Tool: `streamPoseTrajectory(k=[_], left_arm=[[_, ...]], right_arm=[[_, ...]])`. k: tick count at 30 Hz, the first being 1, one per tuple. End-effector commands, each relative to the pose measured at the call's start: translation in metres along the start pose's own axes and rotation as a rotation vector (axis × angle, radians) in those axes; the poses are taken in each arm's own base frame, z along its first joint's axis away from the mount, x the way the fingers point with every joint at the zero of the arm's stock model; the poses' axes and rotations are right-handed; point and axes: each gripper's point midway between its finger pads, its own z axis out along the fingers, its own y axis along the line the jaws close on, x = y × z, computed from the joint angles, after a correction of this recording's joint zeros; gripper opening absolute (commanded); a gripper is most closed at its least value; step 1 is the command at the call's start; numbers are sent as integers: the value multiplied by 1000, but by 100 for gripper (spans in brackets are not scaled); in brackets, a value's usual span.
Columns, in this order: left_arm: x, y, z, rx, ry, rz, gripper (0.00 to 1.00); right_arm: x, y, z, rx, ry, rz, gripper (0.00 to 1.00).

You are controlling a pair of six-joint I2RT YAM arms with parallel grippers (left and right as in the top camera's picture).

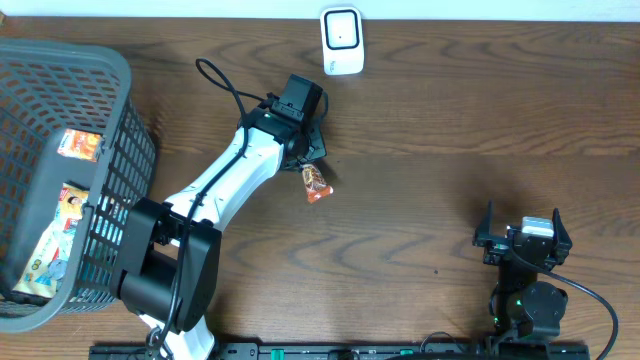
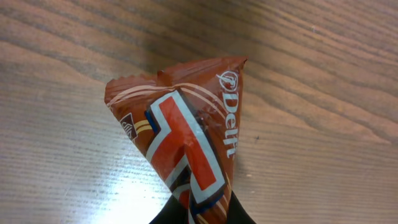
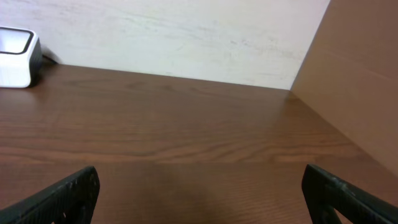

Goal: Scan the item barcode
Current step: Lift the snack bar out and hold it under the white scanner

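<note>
Snack packet [image 2: 186, 143], orange-red, clamped in the closed left gripper [image 1: 308, 165] over the brown wood-grain tabletop [image 1: 450, 120], near the white scanner [image 1: 342, 41] at the far edge. Right gripper [image 1: 523, 228] wide open, holding nothing; grey mesh basket [image 1: 112, 70] at left; pale wall [image 3: 186, 31] behind.

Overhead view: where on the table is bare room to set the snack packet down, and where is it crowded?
Bare wood lies between the scanner and the open right gripper, the widest patch. A smaller one lies between the snack packet and the front edge. Crowded: the left, where the basket and the left arm stand close.
</note>
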Motion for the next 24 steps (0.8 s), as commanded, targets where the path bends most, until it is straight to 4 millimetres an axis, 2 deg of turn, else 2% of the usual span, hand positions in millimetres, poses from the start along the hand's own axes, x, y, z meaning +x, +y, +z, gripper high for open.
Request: streamPoseTrajectory(k=[1,8,14,19,21,24], left_arm=[[0,4,6,-19,-3,16,8],[-7,15,6,-83,-48,19,14],[-4,25,12,-117,-57,20,15],[5,33,25,-117,-56,19,58],[7,34,27,-117,-56,20,72],[6,31,25,-102,-58,20,82]], right_arm=[[1,-2,0,10,4,-10,99],[1,-2,0,10,5,-10,99],[1,-2,0,10,5,-10,99],[1,-2,0,10,4,-10,99],[1,-2,0,10,4,-10,99],[1,-2,0,10,5,-10,99]])
